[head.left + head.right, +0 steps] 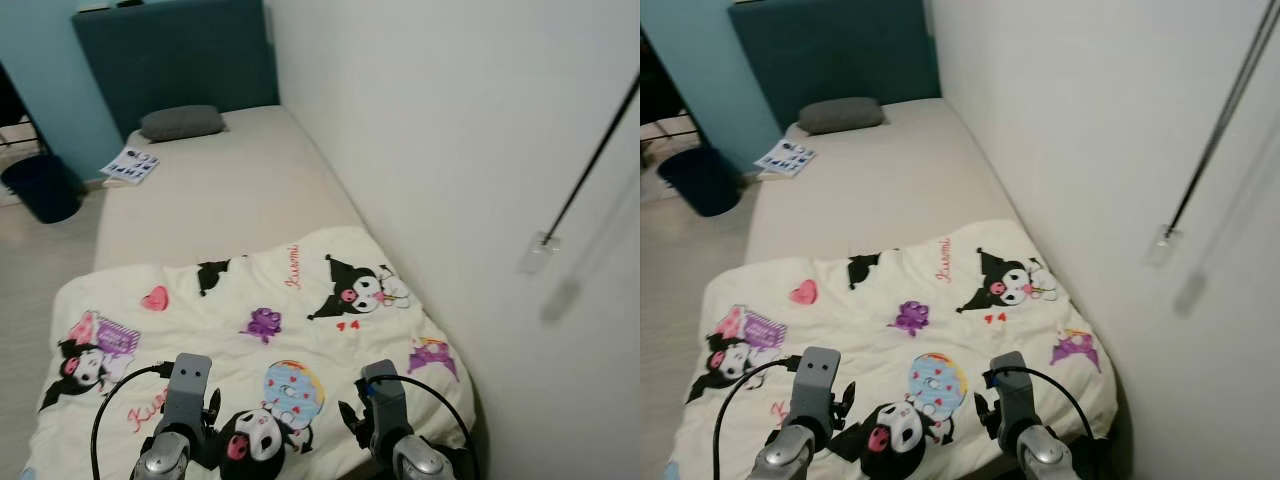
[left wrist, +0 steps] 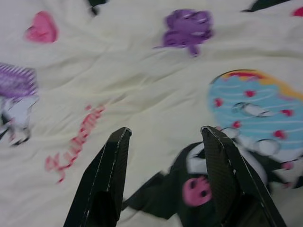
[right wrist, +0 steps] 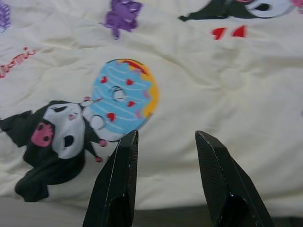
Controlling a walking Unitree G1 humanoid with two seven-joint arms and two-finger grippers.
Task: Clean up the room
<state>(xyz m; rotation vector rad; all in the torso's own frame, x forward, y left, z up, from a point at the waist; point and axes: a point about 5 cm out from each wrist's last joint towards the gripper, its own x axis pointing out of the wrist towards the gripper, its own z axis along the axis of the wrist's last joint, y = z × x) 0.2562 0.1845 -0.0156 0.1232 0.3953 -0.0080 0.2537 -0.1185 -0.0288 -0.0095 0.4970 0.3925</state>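
Note:
A cream blanket (image 1: pixel 250 310) printed with cartoon figures, hearts and a blue donut lies spread over the near half of a beige bed (image 1: pixel 215 180). My left gripper (image 2: pixel 165 137) hovers open just above the blanket's near edge, beside a black cartoon face (image 2: pixel 196 189). My right gripper (image 3: pixel 165 139) is also open, above the blanket's near edge, next to the blue donut print (image 3: pixel 125 97). Both arms (image 1: pixel 185 410) show at the bottom of the head views. A grey pillow (image 1: pixel 182 122) rests at the head of the bed, and a printed booklet (image 1: pixel 130 165) lies on the bed's left edge.
A white wall (image 1: pixel 480 150) runs along the bed's right side, with a thin black rod (image 1: pixel 590 160) leaning on it. A dark teal headboard (image 1: pixel 175 60) stands behind the pillow. A dark blue bin (image 1: pixel 42 187) sits on the pale floor left of the bed.

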